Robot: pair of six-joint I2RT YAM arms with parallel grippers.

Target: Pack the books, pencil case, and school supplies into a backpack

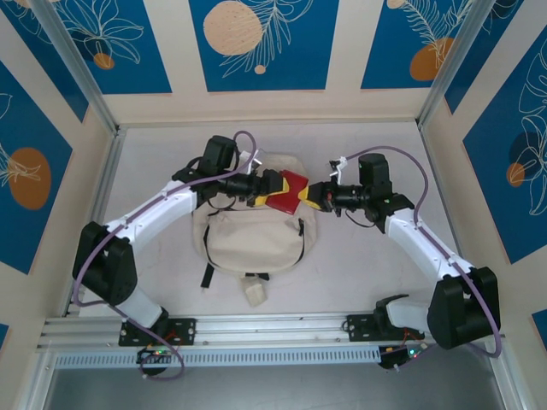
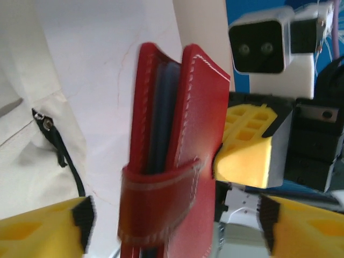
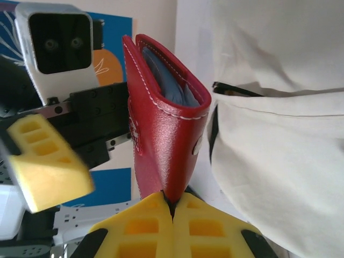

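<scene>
Wrist views reveal right claw (image 3: 173, 215) pinching red pencil case (image 3: 161, 134), left claw (image 2: 176, 221) seemingly released.

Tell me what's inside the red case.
Through the open end of the red leather pencil case, a blue layer shows between its walls. Lining or contents, I cannot tell; anything deeper is covered by the leather.

Left gripper (image 2: 174, 223) spread wide; right gripper (image 3: 173, 207) pinched closed.
</scene>
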